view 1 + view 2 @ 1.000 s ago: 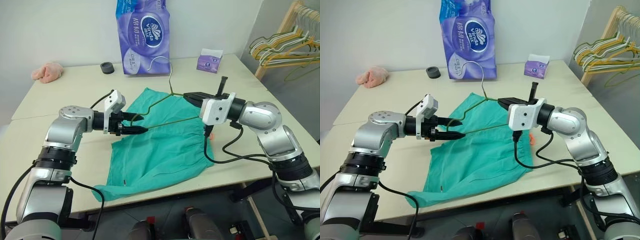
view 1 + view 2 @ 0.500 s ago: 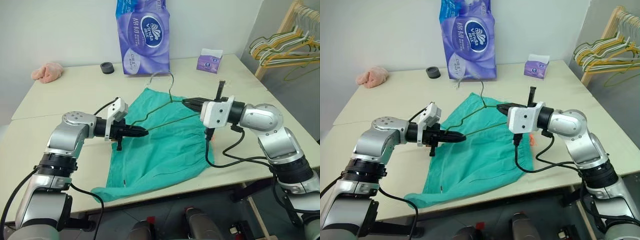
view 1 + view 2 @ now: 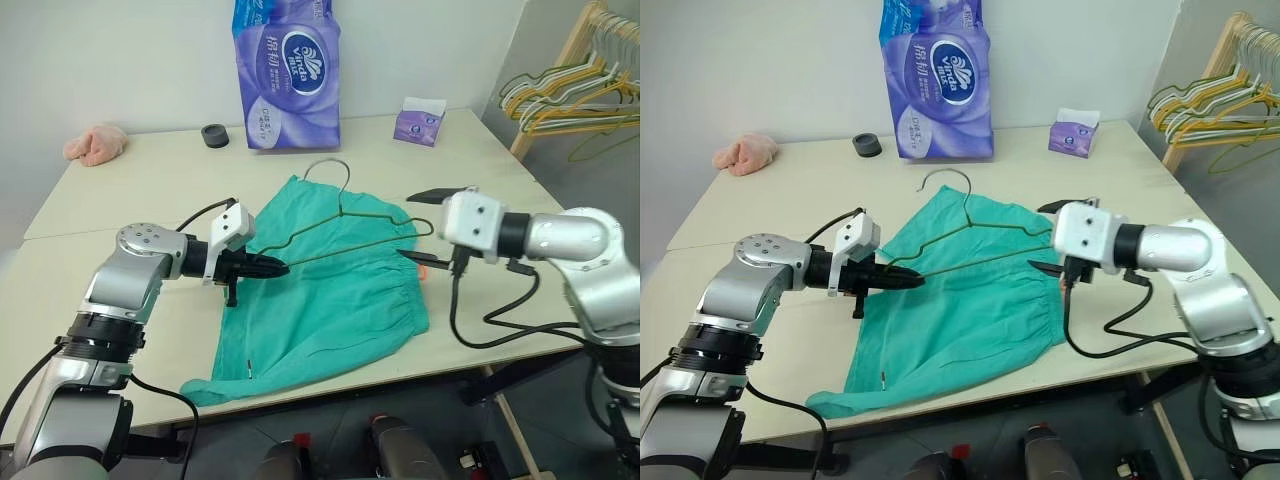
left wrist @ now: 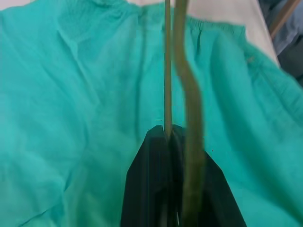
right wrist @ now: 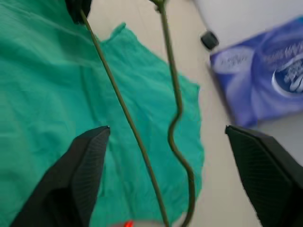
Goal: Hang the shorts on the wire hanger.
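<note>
The teal shorts (image 3: 330,300) lie spread flat on the table, waistband towards the right, with an orange tag (image 3: 424,270) at that edge. The thin olive wire hanger (image 3: 345,218) stretches across above them, its hook (image 3: 330,165) pointing to the table's far side. My left gripper (image 3: 272,267) is shut on the hanger's left corner; the left wrist view shows the black fingers (image 4: 156,179) pinching the wire (image 4: 167,71). My right gripper (image 3: 420,226) is open, and the hanger's right corner sits between its spread fingers (image 5: 85,161) without being touched.
A purple tissue pack (image 3: 287,70), a black roll (image 3: 214,135) and a small tissue box (image 3: 420,120) stand along the table's far side. A pink cloth lump (image 3: 95,143) lies at the far left. A wooden rack of yellow and green hangers (image 3: 570,90) stands off the right.
My left gripper has closed on the hanger's left corner. My right gripper has opened, let go of the hanger's right end and pulled back to the right. The hanger has settled lower.
</note>
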Controlling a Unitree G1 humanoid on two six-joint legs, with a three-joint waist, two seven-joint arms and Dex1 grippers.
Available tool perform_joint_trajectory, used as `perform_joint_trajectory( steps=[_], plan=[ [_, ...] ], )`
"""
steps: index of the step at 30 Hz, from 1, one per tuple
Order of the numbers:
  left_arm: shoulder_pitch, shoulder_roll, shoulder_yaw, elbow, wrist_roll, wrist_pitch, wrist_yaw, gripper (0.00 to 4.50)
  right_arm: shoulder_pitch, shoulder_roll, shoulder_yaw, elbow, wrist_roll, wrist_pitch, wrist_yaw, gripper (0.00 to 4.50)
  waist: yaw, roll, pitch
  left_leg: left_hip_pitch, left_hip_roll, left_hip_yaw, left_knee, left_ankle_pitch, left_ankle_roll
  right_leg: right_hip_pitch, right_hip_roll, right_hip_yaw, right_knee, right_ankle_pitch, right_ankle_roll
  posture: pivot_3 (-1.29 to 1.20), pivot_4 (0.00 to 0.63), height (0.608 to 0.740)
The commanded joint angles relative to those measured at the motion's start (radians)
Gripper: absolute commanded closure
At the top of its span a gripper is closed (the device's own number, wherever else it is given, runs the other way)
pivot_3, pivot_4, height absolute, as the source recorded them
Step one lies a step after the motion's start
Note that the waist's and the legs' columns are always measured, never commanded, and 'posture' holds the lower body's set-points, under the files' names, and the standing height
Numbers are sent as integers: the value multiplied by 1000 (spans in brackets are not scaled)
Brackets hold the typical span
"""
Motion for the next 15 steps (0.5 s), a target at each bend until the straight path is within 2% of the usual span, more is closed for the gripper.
perform_joint_trajectory(
  steps=[1,4,11,15],
  plan=[
    [-13,21,0,-62,3,-28,-17,4500,-7,-5,-3,-75,67,165,-10,401,0,0,0,0,0,0,0,0,0,0,0,0,0,0,0,-228,113,740],
    [-17,26,-7,-71,12,-39,-29,4500,-14,-16,39,-74,62,213,-7,401,-1,0,0,0,0,1,0,0,0,0,0,0,0,0,0,-225,112,740],
    [-20,45,-24,-118,18,-46,-57,4500,-114,-15,207,66,24,244,62,401,-3,0,0,0,0,1,0,0,0,0,0,0,0,0,1,-209,111,740],
    [-21,50,-29,-122,28,-58,-57,4500,-162,-13,264,134,13,242,107,1316,-2,0,0,0,0,1,0,0,0,0,0,0,0,0,1,-199,110,740]
  ],
)
